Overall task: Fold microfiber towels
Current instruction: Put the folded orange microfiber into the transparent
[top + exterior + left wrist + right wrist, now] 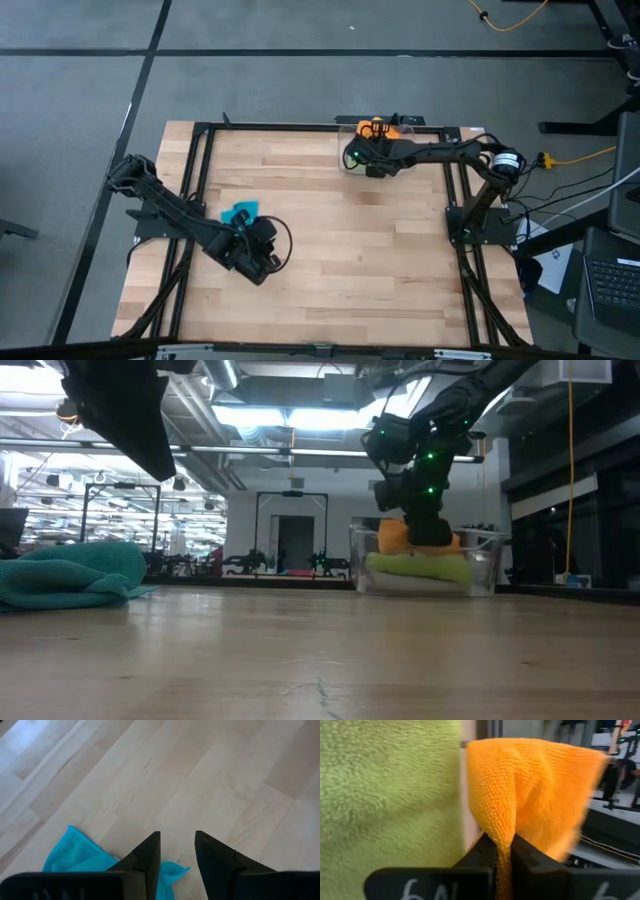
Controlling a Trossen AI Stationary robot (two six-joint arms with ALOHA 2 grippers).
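Pinching only a thin fold of the orange towel [530,795], the right gripper [503,847] risks slippage during placement into the bin [487,565].

Robotics lab, probably, black frame rig [205,180], trailing cables [590,155], open ceiling ducts [300,450]

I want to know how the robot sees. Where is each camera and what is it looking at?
High: above, looking down on table, both arms.
Low: table height, looking across at bin; arms overhead.
Left wrist: over left claw, teal towel.
Right wrist: right claw pinching orange towel, beside green towel.
High and low share the teal towel.
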